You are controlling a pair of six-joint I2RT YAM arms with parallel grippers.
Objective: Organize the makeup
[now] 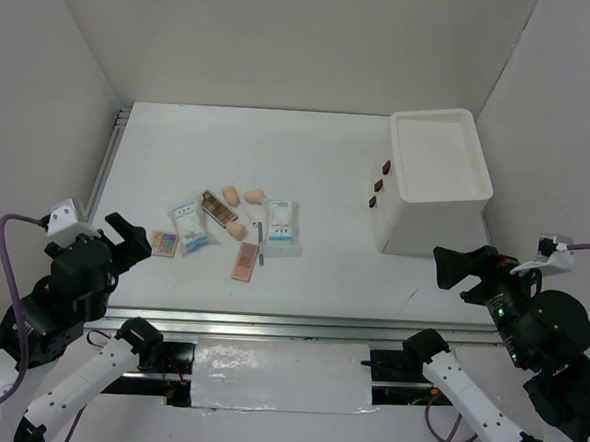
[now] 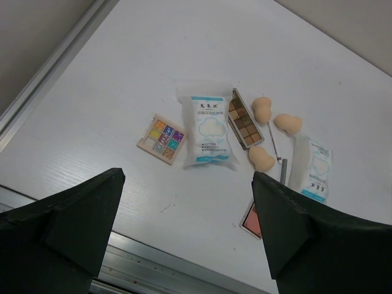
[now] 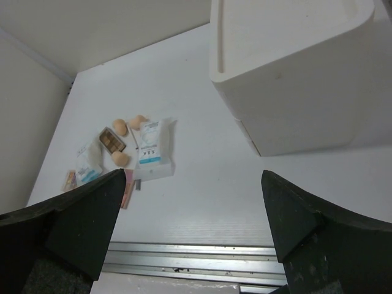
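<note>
The makeup lies in a loose cluster on the left half of the white table. There are three beige sponges [image 1: 231,194] [image 2: 263,108], a brown palette [image 1: 219,209] [image 2: 242,127], a colourful palette [image 1: 164,243] [image 2: 162,139], a pink palette [image 1: 244,262] [image 2: 251,219], two white-and-blue packets [image 1: 190,225] [image 1: 281,221] [image 2: 208,130] and a thin pencil [image 1: 259,234]. My left gripper [image 1: 124,236] [image 2: 187,177] is open and empty, hovering near-left of the cluster. My right gripper [image 1: 458,266] [image 3: 193,174] is open and empty, near the box, far from the makeup [image 3: 149,144].
A big white drawer box [image 1: 433,179] [image 3: 294,67] stands at the back right, with brown handles on its left face. A metal rail [image 1: 289,326] runs along the table's near edge. White walls enclose the left, back and right sides.
</note>
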